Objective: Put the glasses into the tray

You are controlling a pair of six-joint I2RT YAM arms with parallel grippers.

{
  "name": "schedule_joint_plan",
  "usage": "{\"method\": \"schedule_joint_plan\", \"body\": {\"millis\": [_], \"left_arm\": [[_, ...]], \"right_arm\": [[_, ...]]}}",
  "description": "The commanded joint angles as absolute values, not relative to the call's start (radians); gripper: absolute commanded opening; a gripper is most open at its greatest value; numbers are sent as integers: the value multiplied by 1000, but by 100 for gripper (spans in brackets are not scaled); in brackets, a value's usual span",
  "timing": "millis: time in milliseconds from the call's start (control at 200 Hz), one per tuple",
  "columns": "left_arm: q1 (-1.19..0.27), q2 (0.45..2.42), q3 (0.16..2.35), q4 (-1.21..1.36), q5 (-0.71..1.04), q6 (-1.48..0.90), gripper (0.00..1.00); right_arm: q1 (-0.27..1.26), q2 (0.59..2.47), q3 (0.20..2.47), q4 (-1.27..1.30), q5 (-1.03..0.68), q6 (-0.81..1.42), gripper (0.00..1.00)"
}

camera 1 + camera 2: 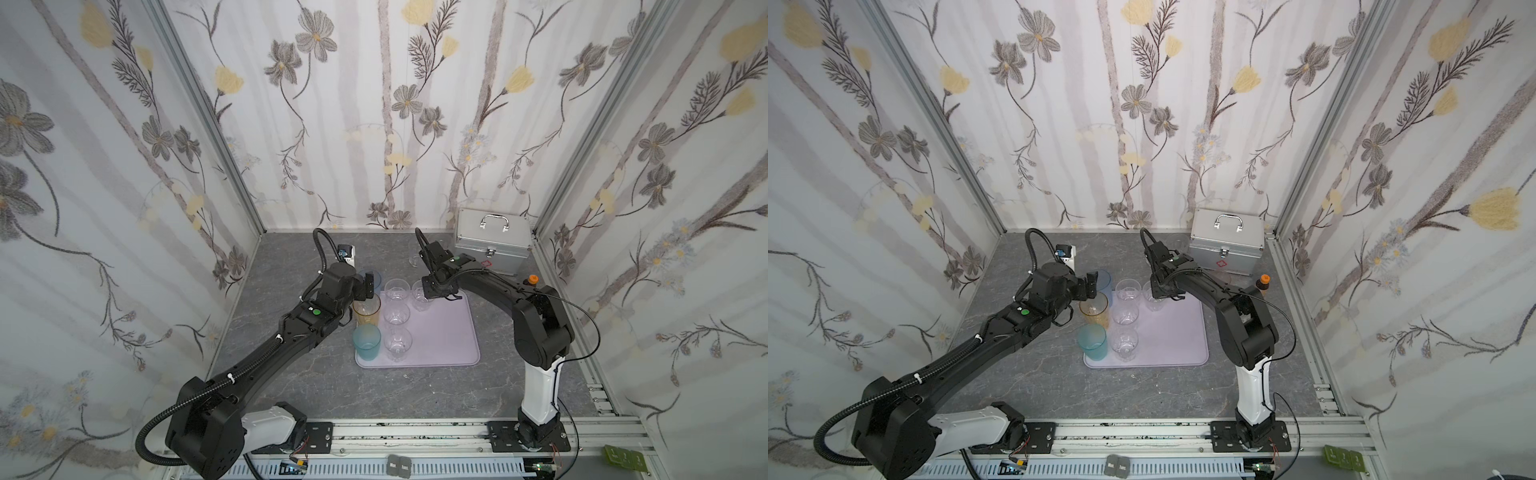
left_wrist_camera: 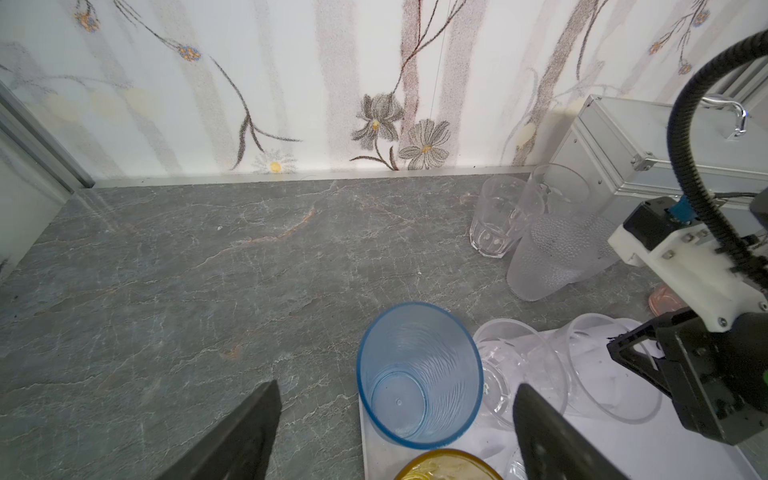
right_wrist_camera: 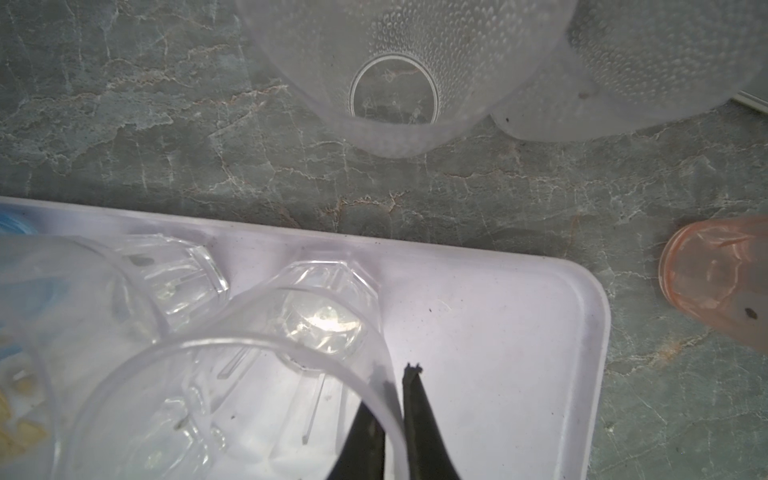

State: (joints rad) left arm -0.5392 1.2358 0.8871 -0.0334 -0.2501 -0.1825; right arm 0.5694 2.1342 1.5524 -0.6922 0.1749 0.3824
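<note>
Left tool [image 2: 399, 388] released, jaws wide, just beside blue glass [image 2: 417, 374] at tray [image 3: 498, 332] corner. Right tool [image 3: 399, 382] clenched on clear glass [image 3: 266, 374] rim, inside tray.

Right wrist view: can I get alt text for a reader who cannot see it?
The right gripper pinches the wall of a clear glass standing on the tray, one finger inside, one outside. A second clear glass stands beside it on the tray; off the tray, on the table, are two frosted glasses and a pink glass.
</note>
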Motion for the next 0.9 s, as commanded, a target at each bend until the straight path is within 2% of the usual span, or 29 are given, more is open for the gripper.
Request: {"method": "schedule_joint_plan", "body": {"millis": [0, 315, 560, 710, 894], "left_arm": [[-535, 1236, 882, -3, -255, -173, 90], [-520, 1233, 877, 5, -249, -180, 90], [-512, 1204, 872, 6, -257, -194, 90], [-526, 1199, 895, 6, -266, -225, 88], [-643, 1243, 948, 6, -301, -244, 88]], "right_arm": [[570, 2143, 1562, -698, 171, 373, 14], [569, 2121, 1570, -678, 119, 394, 30], [516, 1975, 1541, -652, -26, 391, 51], [419, 1886, 1503, -599, -49, 427, 53], [290, 1827, 1396, -468, -42, 531, 53]]}}
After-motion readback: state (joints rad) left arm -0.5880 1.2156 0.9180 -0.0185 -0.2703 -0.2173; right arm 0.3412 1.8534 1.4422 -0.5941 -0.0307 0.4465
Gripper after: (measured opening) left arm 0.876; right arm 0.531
